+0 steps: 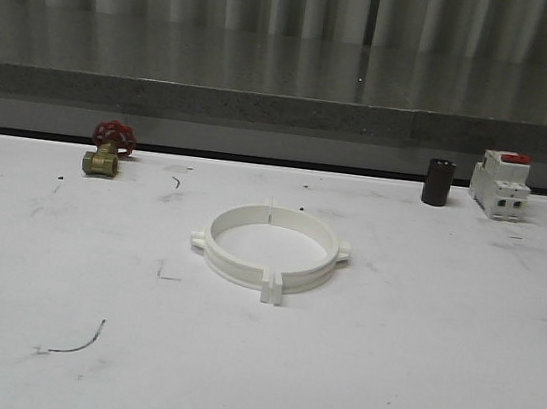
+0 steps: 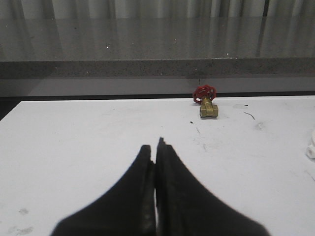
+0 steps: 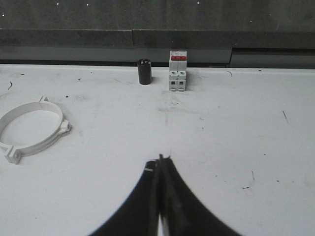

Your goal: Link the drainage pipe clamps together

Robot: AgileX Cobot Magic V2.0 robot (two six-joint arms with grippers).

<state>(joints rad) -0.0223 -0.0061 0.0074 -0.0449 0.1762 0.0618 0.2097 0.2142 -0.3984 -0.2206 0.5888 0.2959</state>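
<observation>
Clamps joined as ring, no legible markings

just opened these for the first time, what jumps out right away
The white clamps catch the eye first: they lie flat mid-table as one wide ring, seams at its near and far sides. Along the table's far edge sit a brass valve with a red handwheel to the left, and a dark cylinder beside a white breaker with a red top to the right. Both grippers, left and right, are shut above bare table.

Front camera faces the table; wrist cameras (low) likewise.
</observation>
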